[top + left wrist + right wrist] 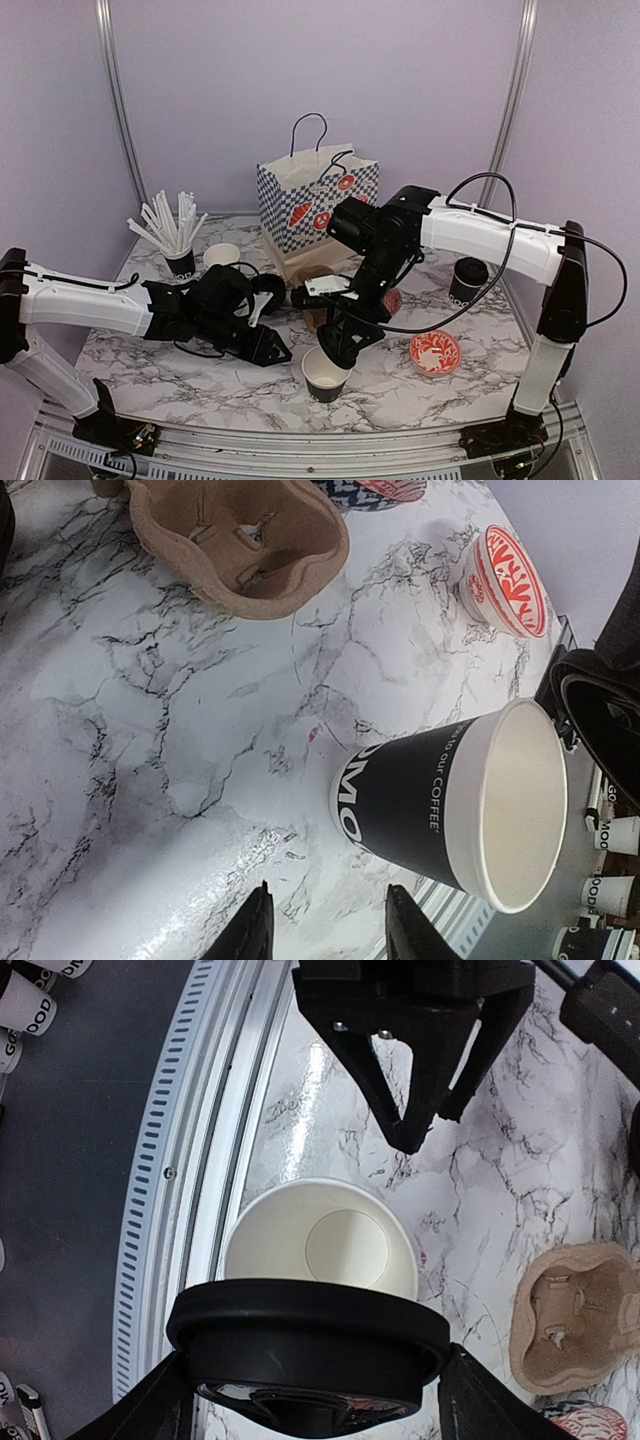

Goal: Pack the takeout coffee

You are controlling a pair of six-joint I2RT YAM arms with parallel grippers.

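Coffee cup, black, white inside, lid above

The cup is black with white lettering and a white inside; the lid is black. The bench is white marble veined grey; the bowl is red-and-white patterned.

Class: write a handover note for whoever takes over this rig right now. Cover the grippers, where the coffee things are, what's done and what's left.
Left gripper: open, empty, beside the open coffee cup near the front edge.
Right gripper: shut on a black lid, over that cup, not yet on.
Done: one lidded cup stands at right.
Left: seat lid; load cups into cardboard carrier, probably then the paper bag.
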